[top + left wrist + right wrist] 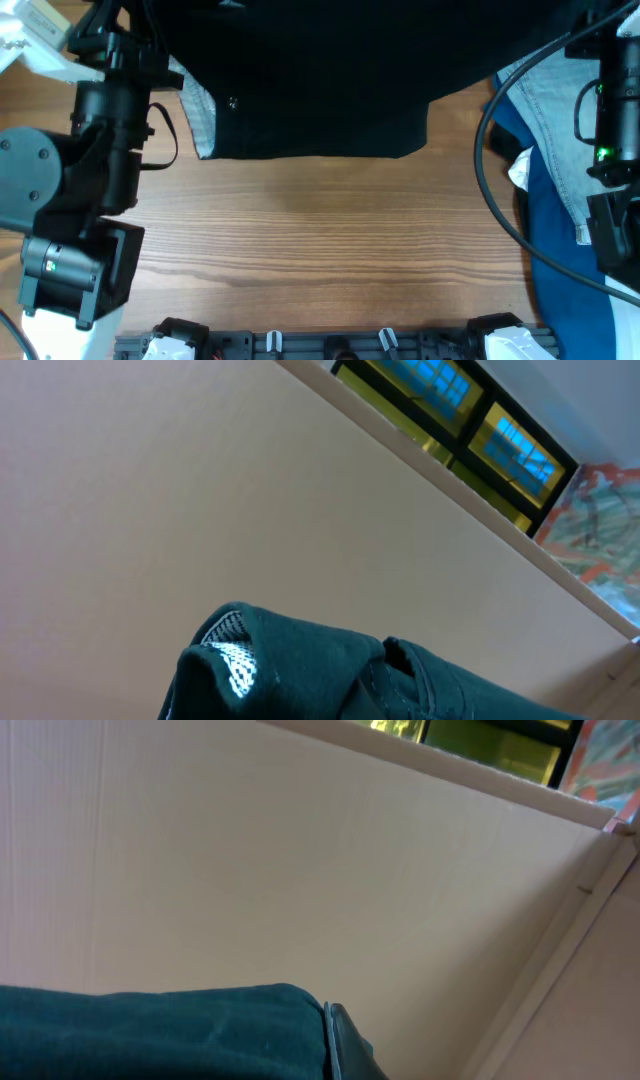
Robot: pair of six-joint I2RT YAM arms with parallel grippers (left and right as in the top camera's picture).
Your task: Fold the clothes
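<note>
The black jointed left arm (105,130) reaches away from its base. Its left gripper (105,30) is clamped, fingers buried in the bunched black garment (330,670). The black right arm (615,120) reaches likewise. The right gripper (325,1045) pinches the same cloth, one dark finger (345,1045) showing.

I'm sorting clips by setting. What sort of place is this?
Probably an indoor robot test bench, not a home: a left arm and right arm at a wooden table with a black garment, and a plain beige panel behind.
</note>
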